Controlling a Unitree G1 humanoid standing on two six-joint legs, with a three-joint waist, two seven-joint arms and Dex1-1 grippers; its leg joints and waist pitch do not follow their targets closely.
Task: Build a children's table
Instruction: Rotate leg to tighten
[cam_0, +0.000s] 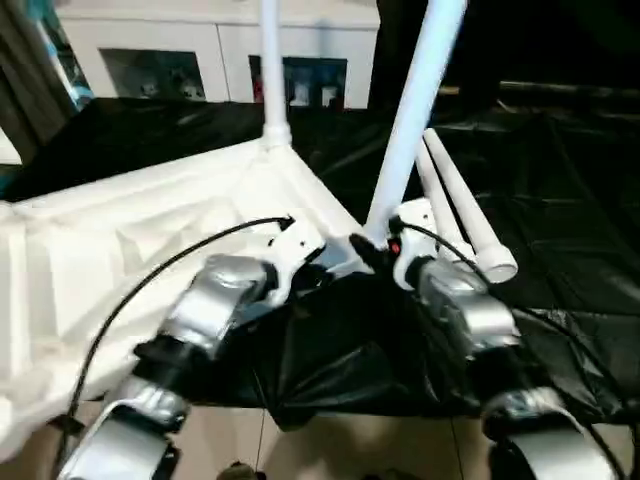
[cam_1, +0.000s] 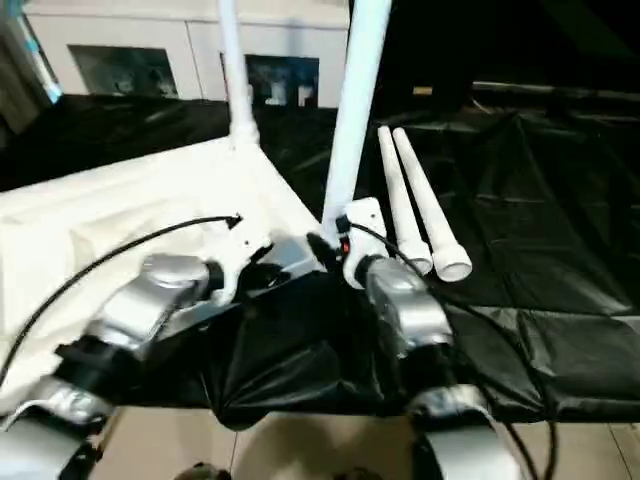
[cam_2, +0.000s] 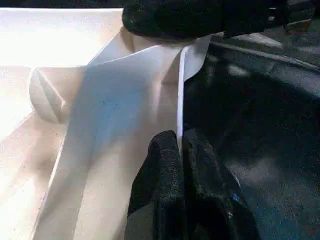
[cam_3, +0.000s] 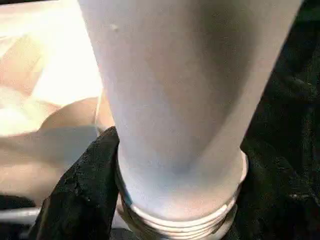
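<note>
The tabletop (cam_0: 150, 230) lies upside down on the black desk (cam_0: 560, 180). One leg (cam_0: 270, 70) stands in its far corner socket. The right tool (cam_3: 175, 200) grips a second leg (cam_0: 415, 110) at the near corner, its thread not yet seated. The left tool (cam_2: 180, 165) pinches the tabletop's rim, nearly closed. Two legs (cam_0: 465, 215) lie beside the tabletop, left to fit.

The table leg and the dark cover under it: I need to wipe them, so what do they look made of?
The leg looks like smooth, matte white moulded plastic, with a threaded end. The cover is probably thin black sheeting: glossy, creased highlights.
</note>
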